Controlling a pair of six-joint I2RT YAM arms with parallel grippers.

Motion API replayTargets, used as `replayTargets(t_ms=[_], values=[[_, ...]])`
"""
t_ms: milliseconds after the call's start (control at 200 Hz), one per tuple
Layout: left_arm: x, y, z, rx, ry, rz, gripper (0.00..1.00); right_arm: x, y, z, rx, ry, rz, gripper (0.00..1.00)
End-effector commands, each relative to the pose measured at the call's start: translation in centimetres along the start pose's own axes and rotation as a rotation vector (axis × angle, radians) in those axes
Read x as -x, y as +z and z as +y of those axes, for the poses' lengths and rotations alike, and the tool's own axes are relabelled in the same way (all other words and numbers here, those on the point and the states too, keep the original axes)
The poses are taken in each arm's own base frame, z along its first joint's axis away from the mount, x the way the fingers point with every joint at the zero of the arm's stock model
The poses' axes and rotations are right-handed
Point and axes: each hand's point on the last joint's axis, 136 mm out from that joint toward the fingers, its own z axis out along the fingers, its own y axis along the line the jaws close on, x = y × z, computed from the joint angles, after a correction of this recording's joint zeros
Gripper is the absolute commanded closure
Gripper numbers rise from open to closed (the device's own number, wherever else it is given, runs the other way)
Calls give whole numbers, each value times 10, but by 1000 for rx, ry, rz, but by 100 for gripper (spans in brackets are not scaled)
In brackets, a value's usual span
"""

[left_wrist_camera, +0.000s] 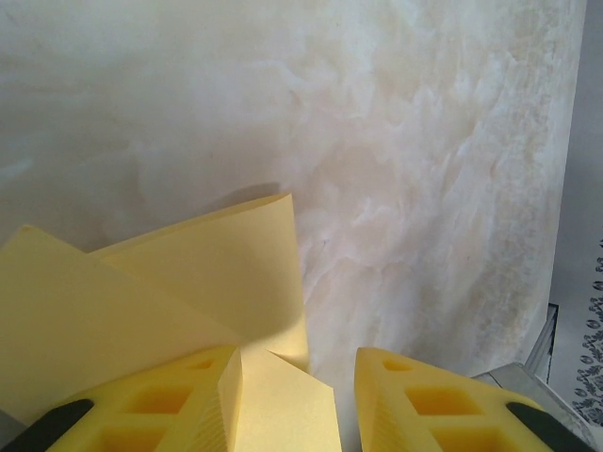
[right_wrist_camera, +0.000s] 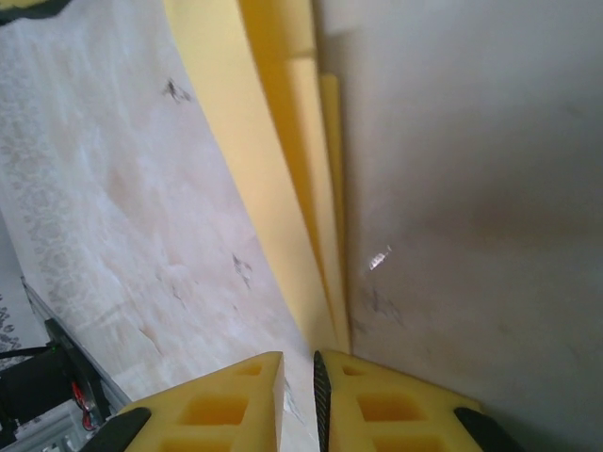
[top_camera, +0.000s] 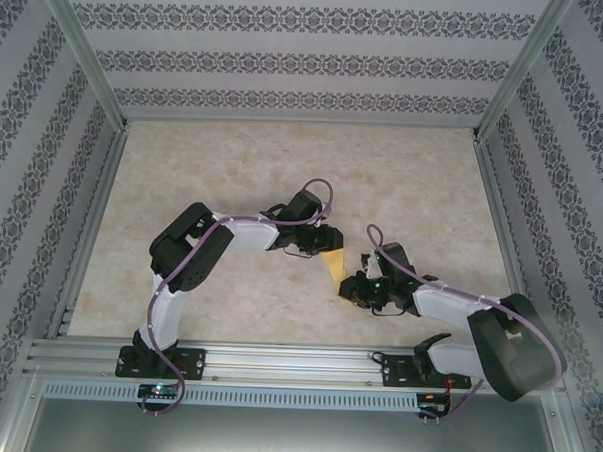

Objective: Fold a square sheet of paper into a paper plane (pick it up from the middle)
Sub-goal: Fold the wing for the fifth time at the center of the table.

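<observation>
The square sheet of paper is folded into a narrow yellow-orange paper plane that lies on the table between my two grippers. My left gripper is at its far end. In the left wrist view the fingers stand apart, with a folded flap of the paper lying against the left finger and bare table beside the right one. My right gripper is at the near end. Its fingers stand a narrow slit apart, and the layered pointed end of the paper reaches the right fingertip.
The marbled beige tabletop spreads around the paper. Patterned walls with aluminium posts close it in on three sides. An aluminium rail carries the arm bases at the near edge.
</observation>
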Motion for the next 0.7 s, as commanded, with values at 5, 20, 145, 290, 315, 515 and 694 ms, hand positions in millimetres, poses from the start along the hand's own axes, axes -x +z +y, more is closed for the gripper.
replayTargets(t_ms=[5,20,145,290,315,515,694], values=[[-18,17,66,177,-84,50,61,-31,-7,-40,-154,95,58,80],[-18,17,66,175,-84,51,61,-30,-8,-40,-152,92,55,80],[-18,16,64,171,-81,50,61,-21,-13,-21,-100,49,24,80],[-18,16,64,169,-81,50,61,2,-20,21,-10,-35,-19,81],[-18,16,63,164,-79,50,61,5,-20,26,-1,-44,-23,81],[-19,16,62,161,-80,54,61,26,-15,64,67,-104,-55,84],[-19,16,62,162,-77,59,61,25,8,71,60,-120,18,86]])
